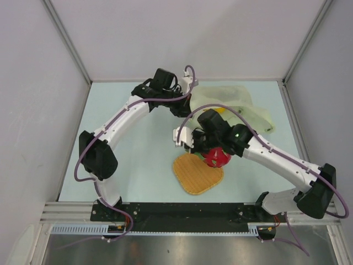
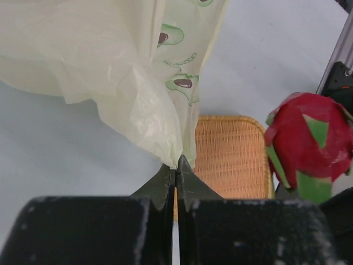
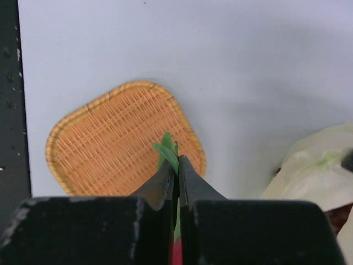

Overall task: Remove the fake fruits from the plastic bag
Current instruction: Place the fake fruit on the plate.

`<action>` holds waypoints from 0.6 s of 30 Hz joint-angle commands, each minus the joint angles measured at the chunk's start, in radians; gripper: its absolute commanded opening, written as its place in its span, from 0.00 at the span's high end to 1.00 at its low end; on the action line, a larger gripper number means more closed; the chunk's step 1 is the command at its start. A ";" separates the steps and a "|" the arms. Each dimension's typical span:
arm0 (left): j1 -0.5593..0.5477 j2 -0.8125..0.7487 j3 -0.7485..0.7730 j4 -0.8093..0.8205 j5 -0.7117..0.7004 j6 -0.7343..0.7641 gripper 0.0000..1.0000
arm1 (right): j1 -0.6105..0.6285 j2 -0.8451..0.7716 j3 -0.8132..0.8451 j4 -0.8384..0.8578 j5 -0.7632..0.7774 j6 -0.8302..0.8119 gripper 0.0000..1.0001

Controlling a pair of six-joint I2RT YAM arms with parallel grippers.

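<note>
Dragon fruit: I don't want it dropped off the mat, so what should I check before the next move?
1. Right end effector shut on the dragon fruit: ok, it pinches a green tip.
2. Grip secure: cannot tell, only a thin leaf tip is held.
3. Woven mat bare: ok.
4. Fruit centred over the mat: no.
5. Left end effector shut on the plastic bag edge: ok.
</note>
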 commanded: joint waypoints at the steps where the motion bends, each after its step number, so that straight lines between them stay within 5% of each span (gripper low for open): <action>1: 0.032 -0.077 -0.073 0.021 0.064 -0.043 1.00 | 0.082 0.040 0.020 0.055 0.122 -0.222 1.00; 10: 0.043 -0.243 -0.291 0.107 0.022 -0.040 1.00 | 0.160 0.181 0.018 0.103 0.186 -0.328 1.00; 18: 0.065 -0.286 -0.307 0.132 0.048 -0.092 1.00 | 0.217 0.297 0.016 0.167 0.206 -0.428 1.00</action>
